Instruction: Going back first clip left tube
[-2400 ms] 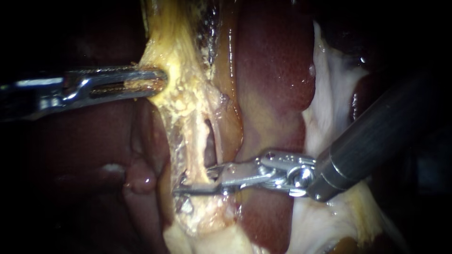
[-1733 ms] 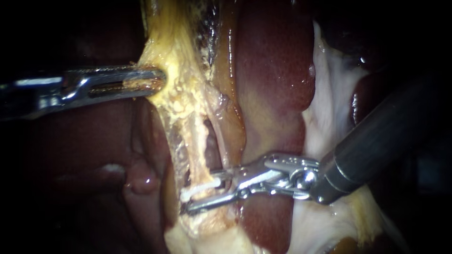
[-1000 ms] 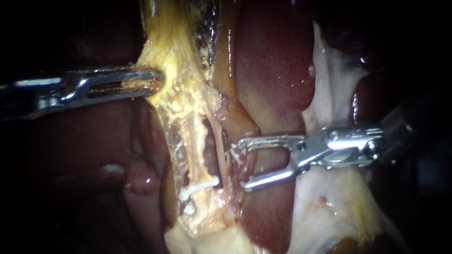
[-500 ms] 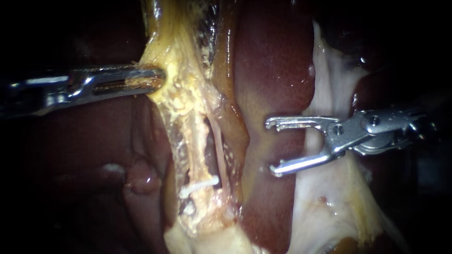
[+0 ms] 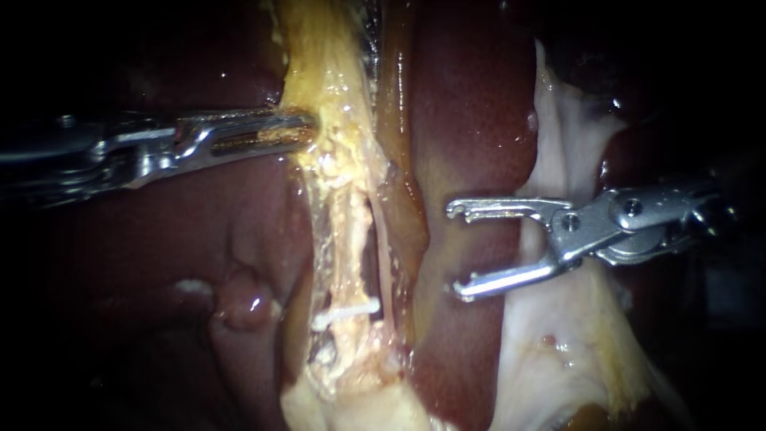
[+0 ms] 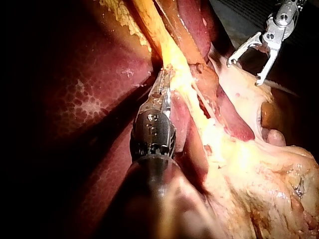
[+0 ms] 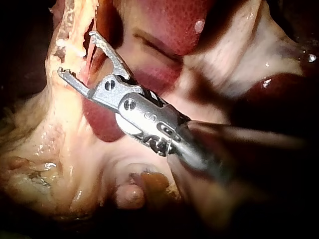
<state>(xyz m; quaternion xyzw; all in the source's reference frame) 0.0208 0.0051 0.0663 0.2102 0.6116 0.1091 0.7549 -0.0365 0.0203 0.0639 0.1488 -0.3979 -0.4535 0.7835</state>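
Jaws apart, the right instrument point(image 5: 455, 250) hangs over bare liver point(image 5: 471, 120), open room ahead to the clip point(image 5: 345, 312) on the left tube point(image 5: 345, 239); the left instrument point(image 5: 306, 131) clamps yellow tissue point(image 5: 327, 72) between its jaws.

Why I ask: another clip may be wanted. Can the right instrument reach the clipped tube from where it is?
Probably yes: the right instrument, jaws open and empty, faces the tube with no instrument between; the left instrument grips tissue above the clip.

The clip point(image 5: 345, 311) sits on the left tube point(image 5: 343, 239), left of the right instrument point(image 5: 455, 250).
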